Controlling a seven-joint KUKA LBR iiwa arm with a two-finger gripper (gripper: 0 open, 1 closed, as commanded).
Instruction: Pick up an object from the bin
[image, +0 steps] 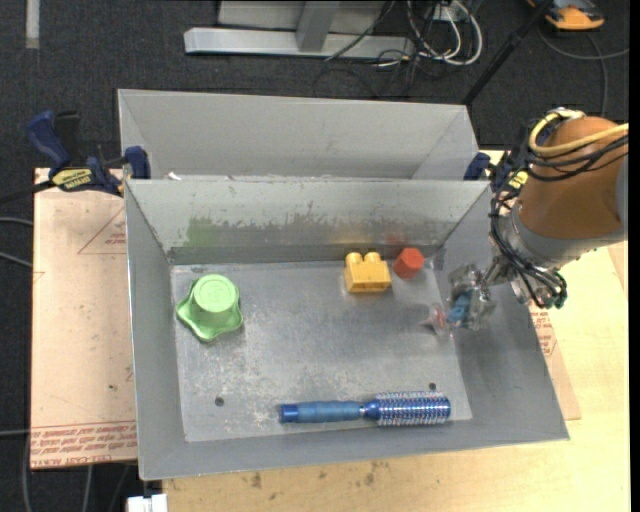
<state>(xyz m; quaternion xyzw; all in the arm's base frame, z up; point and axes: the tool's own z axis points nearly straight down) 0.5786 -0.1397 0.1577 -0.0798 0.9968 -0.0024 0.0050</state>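
Observation:
My gripper (466, 300) hangs low over the right side of the bin, close to the sloping right wall, with no loose thing seen directly beneath it. The nearest things are a small red round piece (408, 262) and a yellow studded block (367, 272), lying side by side against the back wall to the gripper's upper left. A blue hairbrush (365, 410) lies flat along the front of the bin floor, its bristled head pointing right, below and to the left of the gripper.
A light green cup (210, 305) lies at the left side of the bin floor. The arm with its orange cover and cables comes in over the bin's right rim.

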